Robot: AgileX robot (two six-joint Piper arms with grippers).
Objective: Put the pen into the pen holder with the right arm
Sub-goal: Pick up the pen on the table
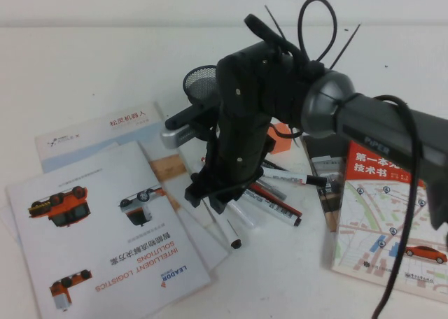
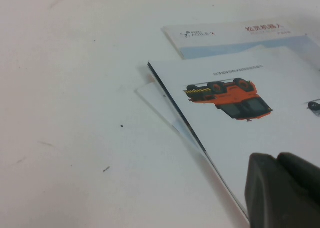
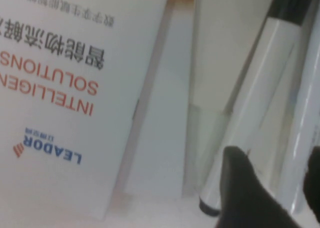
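Observation:
The pen [image 1: 229,229], a thick white marker with black ends, lies on the table among other pens; in the right wrist view the pen [image 3: 260,88] runs slantwise under one dark finger [image 3: 240,188]. My right gripper [image 1: 210,200] points down just above the pens. In its own view the right gripper [image 3: 277,188] is open, with white barrels showing between its fingers. The black mesh pen holder [image 1: 199,81] stands behind the right arm, mostly hidden by it. My left gripper [image 2: 285,193] rests shut over a brochure's corner.
A red-and-black marker [image 1: 280,206] and a white marker with print [image 1: 297,178] lie beside the pen. Brochures [image 1: 105,242] cover the left of the table, and a map book [image 1: 392,214] lies at the right. An orange item [image 1: 281,138] sits behind the arm.

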